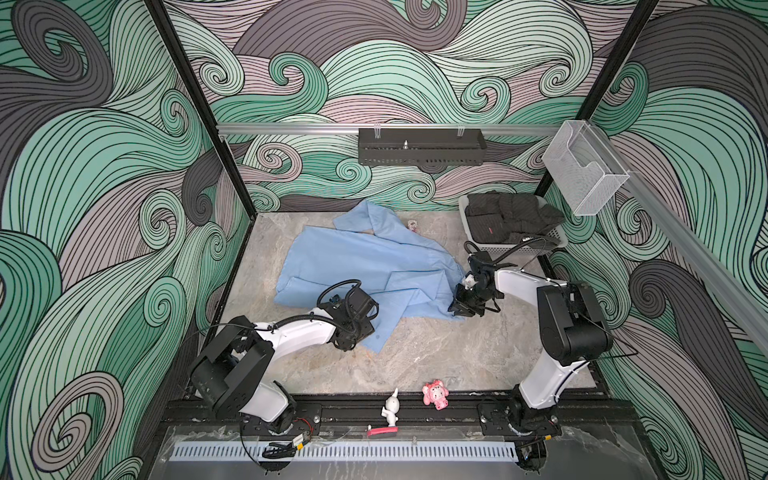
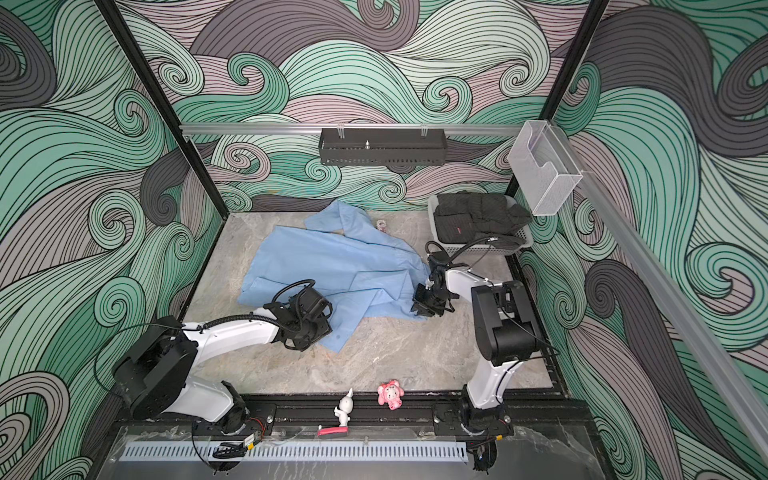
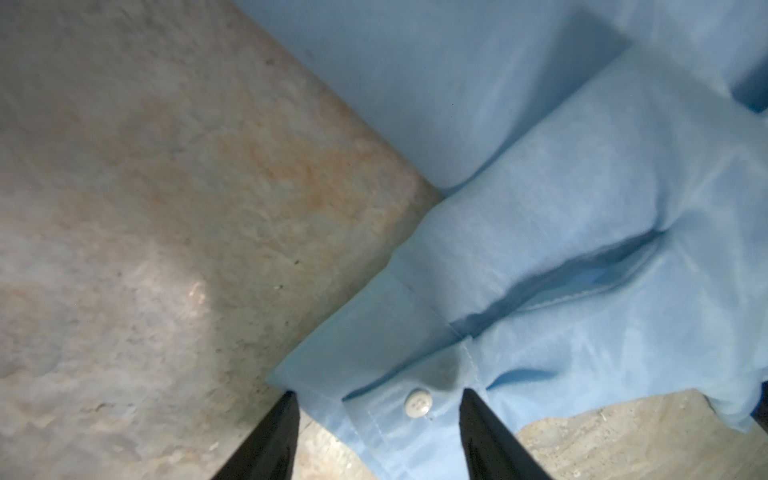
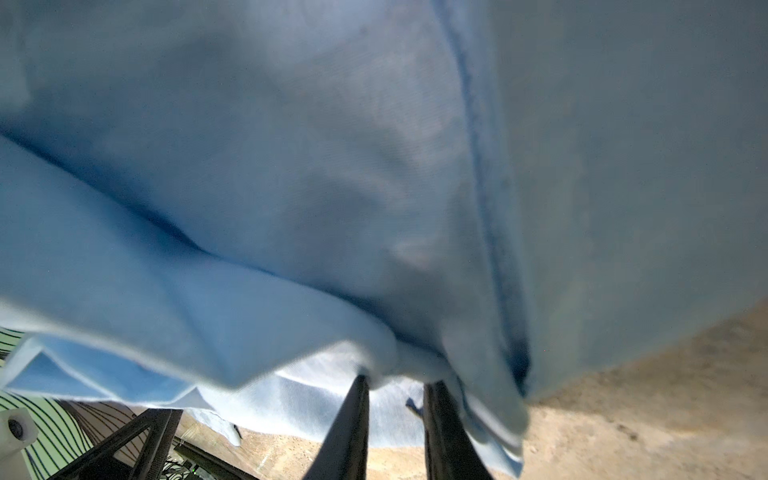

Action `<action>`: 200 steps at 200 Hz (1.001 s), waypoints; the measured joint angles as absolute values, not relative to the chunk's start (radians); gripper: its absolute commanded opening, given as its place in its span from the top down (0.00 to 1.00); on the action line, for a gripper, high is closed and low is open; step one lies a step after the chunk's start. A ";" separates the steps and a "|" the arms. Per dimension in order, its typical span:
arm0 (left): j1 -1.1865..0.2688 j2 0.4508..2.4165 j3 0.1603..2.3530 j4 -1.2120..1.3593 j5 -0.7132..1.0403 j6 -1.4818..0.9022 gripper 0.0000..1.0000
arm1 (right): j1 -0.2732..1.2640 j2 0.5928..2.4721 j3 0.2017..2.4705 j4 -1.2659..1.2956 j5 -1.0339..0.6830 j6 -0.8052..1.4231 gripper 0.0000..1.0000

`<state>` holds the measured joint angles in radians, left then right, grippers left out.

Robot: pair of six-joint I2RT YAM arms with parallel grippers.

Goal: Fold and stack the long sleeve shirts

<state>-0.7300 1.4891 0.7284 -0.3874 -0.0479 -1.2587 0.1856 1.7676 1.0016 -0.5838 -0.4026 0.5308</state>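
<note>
Top views, room: swirl-pattern green/grey walls (image 1: pixel 104 208); black rack (image 2: pixel 382 146) on the back wall; basket (image 1: pixel 494 250) of dark clothes, upper right.
Top views, surface: marbled grey-beige table (image 1: pixel 436 353); light-blue shirt (image 1: pixel 365 266) crumpled at centre, between both arms.
Left wrist: left gripper (image 3: pixel 379 394) fingers apart, straddling the buttoned cuff (image 3: pixel 374 345), which lies flat on the table.
Right wrist: right gripper (image 4: pixel 397 380) fingers clamped on a bunched shirt edge, down at the table.

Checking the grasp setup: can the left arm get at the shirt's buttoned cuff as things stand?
Likely yes: the left gripper hangs open right at the cuff of the shirt, which lies uncovered on the table.
</note>
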 measured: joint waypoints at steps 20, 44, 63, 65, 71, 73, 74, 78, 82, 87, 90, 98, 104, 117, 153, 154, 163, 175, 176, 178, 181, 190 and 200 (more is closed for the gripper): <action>-0.730 1.531 0.764 -0.384 -0.034 -1.242 0.55 | 0.186 1.768 1.002 -0.584 -0.403 0.531 0.75; -0.730 1.578 0.798 -0.370 -0.012 -1.221 0.66 | 0.186 1.768 1.002 -0.584 -0.403 0.531 0.75; -0.726 1.605 0.823 -0.373 0.005 -1.199 0.70 | 0.185 1.768 1.002 -0.584 -0.403 0.530 0.75; -0.724 1.608 0.825 -0.373 0.006 -1.196 0.70 | 0.185 1.768 1.002 -0.584 -0.403 0.530 0.75; -0.721 1.617 0.834 -0.375 0.013 -1.188 0.69 | 0.185 1.768 1.002 -0.584 -0.403 0.530 0.75; -0.719 1.620 0.839 -0.378 0.014 -1.186 0.68 | 0.185 1.768 1.002 -0.584 -0.403 0.530 0.75; -0.719 1.621 0.840 -0.378 0.015 -1.185 0.67 | 0.185 1.768 1.002 -0.584 -0.403 0.530 0.75; -0.715 1.628 0.848 -0.384 0.019 -1.178 0.64 | 0.185 1.768 1.002 -0.584 -0.403 0.530 0.75; -0.714 1.631 0.855 -0.389 0.022 -1.172 0.59 | 0.184 1.768 1.001 -0.584 -0.403 0.530 0.75; -0.714 1.636 0.864 -0.395 0.027 -1.166 0.54 | 0.184 1.768 1.001 -0.584 -0.403 0.530 0.75; -0.713 1.637 0.868 -0.402 0.027 -1.158 0.51 | 0.184 1.768 1.001 -0.584 -0.403 0.530 0.75; -0.712 1.639 0.875 -0.411 0.029 -1.145 0.47 | 0.184 1.768 1.001 -0.584 -0.404 0.530 0.75; -0.712 1.636 0.879 -0.419 0.025 -1.139 0.45 | 0.184 1.768 1.001 -0.583 -0.404 0.530 0.75; -0.712 1.618 0.878 -0.458 0.012 -1.122 0.40 | 0.184 1.768 1.001 -0.584 -0.405 0.530 0.75; -0.708 1.532 0.865 -0.604 -0.037 -1.052 0.33 | 0.183 1.768 1.001 -0.584 -0.405 0.530 0.75; -0.707 1.531 0.865 -0.608 -0.038 -1.049 0.32 | 0.183 1.768 1.001 -0.584 -0.406 0.530 0.75; -0.701 1.527 0.872 -0.624 -0.044 -1.021 0.32 | 0.183 1.768 1.001 -0.584 -0.406 0.530 0.75; -0.691 1.536 0.880 -0.629 -0.042 -0.987 0.32 | 0.183 1.768 1.001 -0.584 -0.406 0.530 0.75; -0.690 1.537 0.881 -0.629 -0.042 -0.983 0.32 | 0.183 1.768 1.001 -0.584 -0.406 0.530 0.75; -0.688 1.540 0.883 -0.629 -0.040 -0.975 0.32 | 0.183 1.768 1.001 -0.584 -0.406 0.530 0.75; -0.685 1.544 0.885 -0.628 -0.040 -0.966 0.32 | 0.183 1.768 1.001 -0.584 -0.406 0.530 0.75; -0.677 1.565 0.896 -0.627 -0.034 -0.937 0.32 | 0.182 1.768 1.001 -0.584 -0.406 0.530 0.75; -0.669 1.597 0.913 -0.623 -0.023 -0.905 0.32 | 0.182 1.768 1.001 -0.584 -0.406 0.530 0.75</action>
